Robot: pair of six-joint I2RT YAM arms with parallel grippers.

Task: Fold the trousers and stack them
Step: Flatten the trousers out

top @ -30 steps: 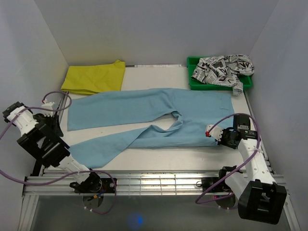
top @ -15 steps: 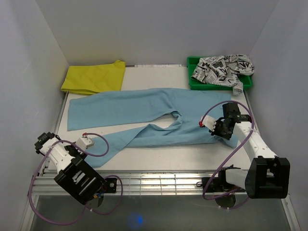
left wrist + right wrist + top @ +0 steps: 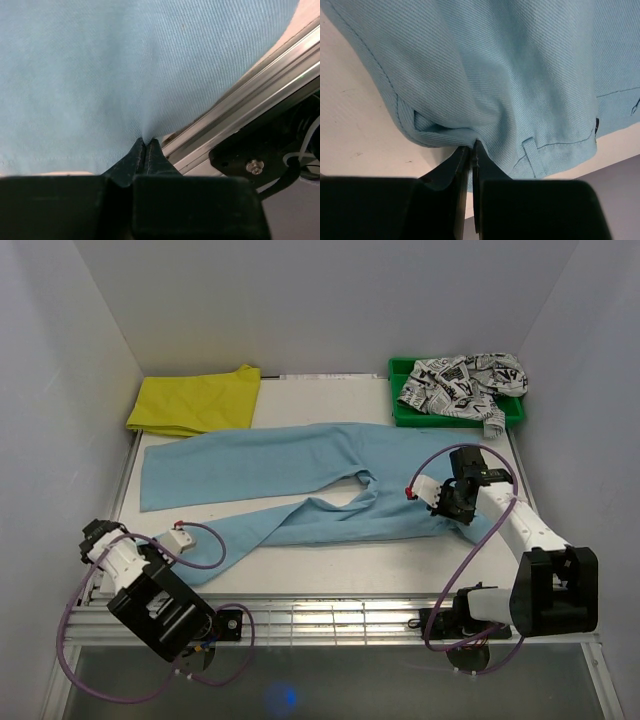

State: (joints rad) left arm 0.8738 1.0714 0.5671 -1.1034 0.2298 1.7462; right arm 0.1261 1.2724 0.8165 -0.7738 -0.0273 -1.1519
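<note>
The light blue trousers lie spread across the table, legs to the left and waist to the right. My left gripper sits at the end of the near leg, by the table's front edge. In the left wrist view it is shut on a pinch of that leg's cloth near the hem. My right gripper is at the waist's near corner. In the right wrist view it is shut on a fold of the trousers' side just below the waistband, next to a belt loop.
A yellow garment lies folded at the back left. A green tray at the back right holds a black-on-white printed garment. A metal rail runs along the table's front edge, just beside my left fingers.
My left arm swung in from the far left to the near leg's end and closed on the cloth. My right gripper carried the waist corner a little back and to the left.
</note>
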